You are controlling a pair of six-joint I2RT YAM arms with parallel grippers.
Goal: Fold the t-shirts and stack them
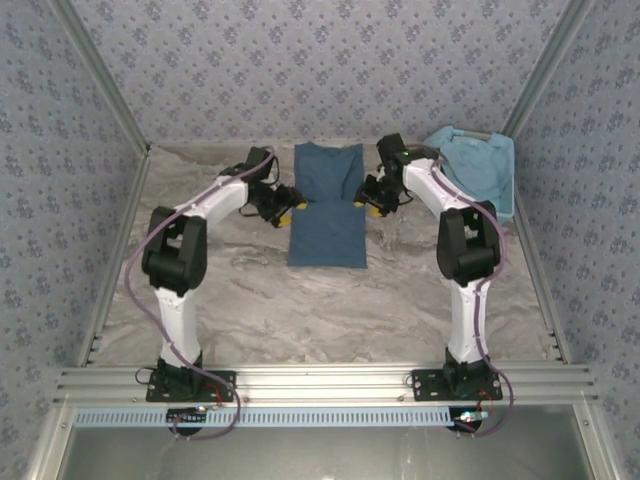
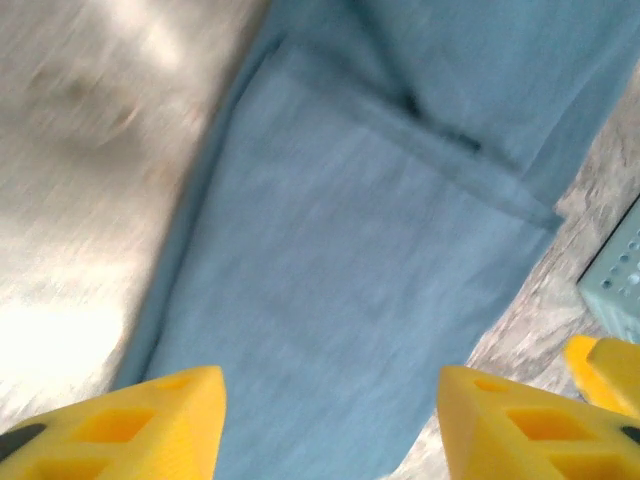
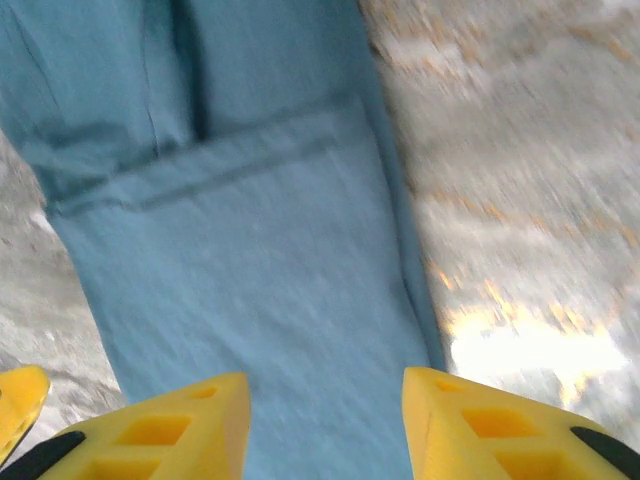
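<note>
While it is flanked by both grippers, a dark teal-blue cloth t-shirt (image 1: 328,205) is laid flat as a long narrow folded strip on the far middle of the marbled grey table (image 1: 250,290). The left gripper (image 1: 283,213) and the right gripper (image 1: 370,203) are seen at its edges, yellow fingers (image 2: 150,420) spread apart, nothing clamped. A paler sky-blue t-shirt (image 1: 470,165) is heaped in a rigid pale-blue plastic basket (image 1: 508,190) at the far right.

Dark t-shirt (image 1: 327,205) lies folded centrally; paler t-shirt (image 1: 478,168) seems crumpled far-right.
</note>
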